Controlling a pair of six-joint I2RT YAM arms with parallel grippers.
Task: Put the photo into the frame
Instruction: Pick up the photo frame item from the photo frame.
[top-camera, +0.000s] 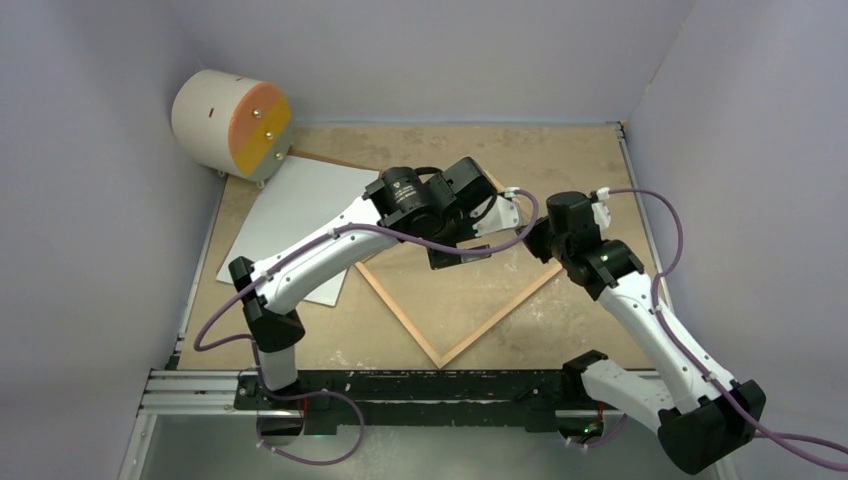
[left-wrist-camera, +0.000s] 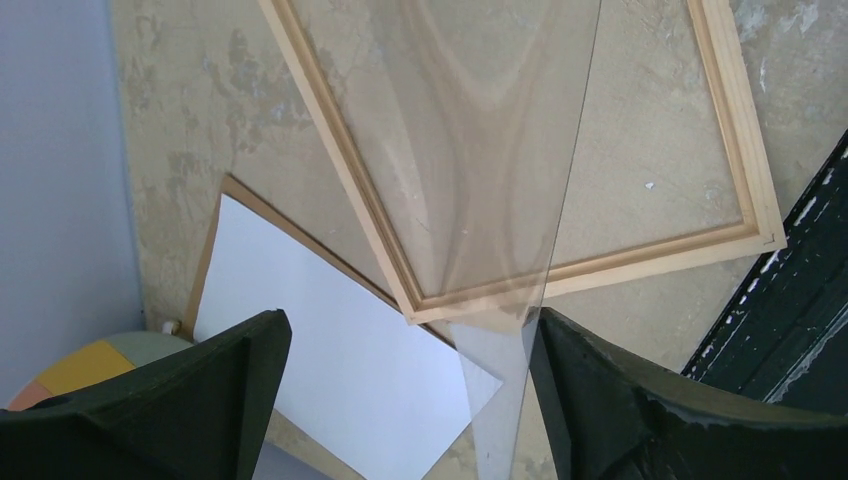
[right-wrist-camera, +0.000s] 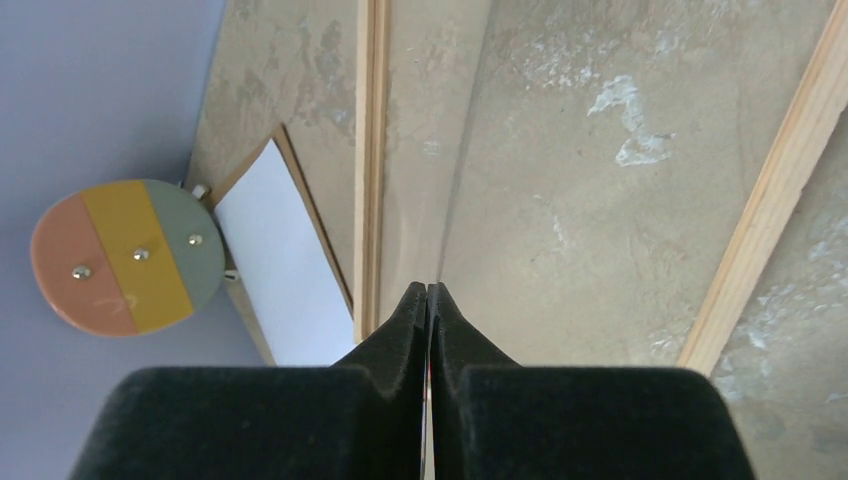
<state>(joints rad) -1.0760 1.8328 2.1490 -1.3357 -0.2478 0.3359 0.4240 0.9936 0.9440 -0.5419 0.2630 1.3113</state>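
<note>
The right gripper (right-wrist-camera: 428, 290) is pinching the thin clear pane (left-wrist-camera: 480, 200), jaws shut, above the empty light-wood rectangular frame (top-camera: 400, 318); the left gripper (left-wrist-camera: 405, 330) is hanging wide open, empty. The white-backed rectangular photo (top-camera: 285, 215) is lying far-left, uninserted.

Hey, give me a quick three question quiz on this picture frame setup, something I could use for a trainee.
1. True or false: the right tool is shut on the clear pane.
2. Where does the photo, white side up, lie relative to the frame? A inside it; B flat, outside it; C leaning upright against it.
3. Which tool stands open?
Key: 1 true; 2 B; 3 the left tool.
</note>
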